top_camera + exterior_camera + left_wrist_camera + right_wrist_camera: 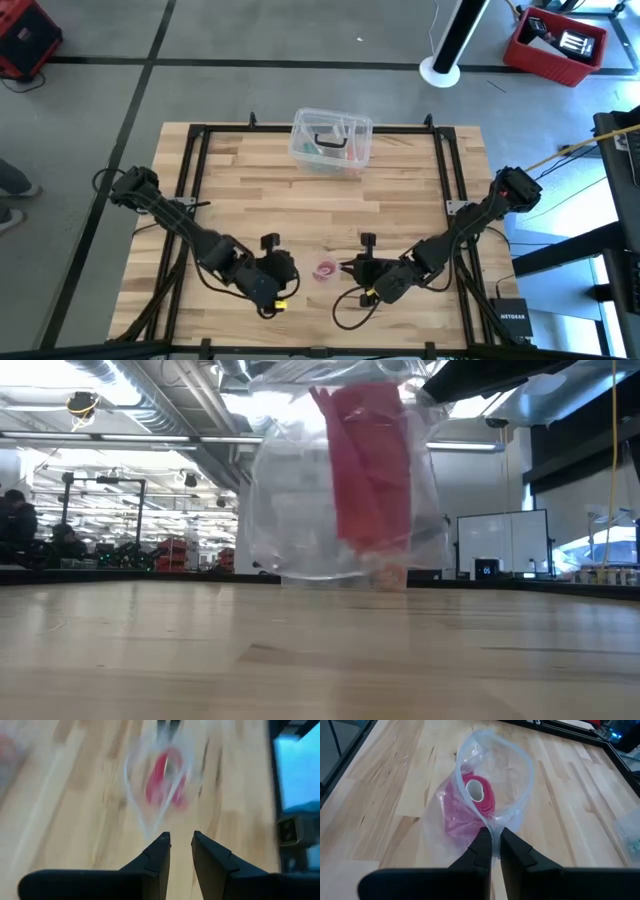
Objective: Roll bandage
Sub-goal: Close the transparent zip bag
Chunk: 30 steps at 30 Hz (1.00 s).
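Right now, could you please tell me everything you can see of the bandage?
The bandage is a pinkish-red fabric roll wound on a pale tubular core, with some looser fabric bunched beside it. It sits inside a clear plastic wrapper, near the table's front edge between both arms. The right gripper is shut on the wrapper's edge, not on the bandage itself. The left gripper, fingers slightly apart, is just short of it.

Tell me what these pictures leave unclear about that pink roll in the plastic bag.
- Left wrist view: the bandage and wrapper are motion-blurred; whether the left gripper touches the plastic can't be told.
- Low view: the wrapper fills the picture; the left gripper is out of frame.
- High view: the bandage is too small to show whether it's unrolled.
- Right wrist view: the right gripper pinches the wrapper.
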{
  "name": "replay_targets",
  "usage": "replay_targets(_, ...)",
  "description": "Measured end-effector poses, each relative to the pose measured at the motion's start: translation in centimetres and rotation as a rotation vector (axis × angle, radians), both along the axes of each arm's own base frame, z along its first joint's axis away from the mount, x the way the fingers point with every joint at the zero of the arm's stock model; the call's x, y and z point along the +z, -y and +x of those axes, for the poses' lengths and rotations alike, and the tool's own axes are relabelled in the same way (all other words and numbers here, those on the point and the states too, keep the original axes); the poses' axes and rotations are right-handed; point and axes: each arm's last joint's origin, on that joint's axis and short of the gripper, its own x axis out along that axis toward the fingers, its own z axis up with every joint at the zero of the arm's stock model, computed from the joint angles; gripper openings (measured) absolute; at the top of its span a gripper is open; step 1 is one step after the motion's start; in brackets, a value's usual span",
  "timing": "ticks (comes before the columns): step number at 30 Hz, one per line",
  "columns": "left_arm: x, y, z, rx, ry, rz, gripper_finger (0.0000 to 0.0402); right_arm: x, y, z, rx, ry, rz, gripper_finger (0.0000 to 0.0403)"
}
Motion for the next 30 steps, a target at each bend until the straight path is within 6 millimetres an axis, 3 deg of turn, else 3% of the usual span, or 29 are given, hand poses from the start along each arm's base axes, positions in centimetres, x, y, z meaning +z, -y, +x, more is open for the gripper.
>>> replay_targets(4, -1.7, 0.6, -1.0, 0.037, -0.051, -0.016, 0.0072, 0.0, 0.0, 0.0, 0.000, -0.001, 0.000, 0.0022)
replay_targets(12, -4.4, 0.8, -1.7, 0.120, 0.026, 0.049, 0.0072, 0.0, 0.0, 0.0, 0.006, -0.004, 0.008, 0.0025)
replay_targets(26, -4.9, -0.6, 0.2, 0.130, 0.152, 0.069, 0.0072, 0.0, 0.0, 0.0, 0.006, -0.006, 0.007, 0.0027)
replay_targets(30, -5.0, -0.9, 0.2, 0.142, 0.141, 0.087, 0.0042, 0.0, 0.0, 0.0, 0.008, -0.006, 0.005, 0.0028)
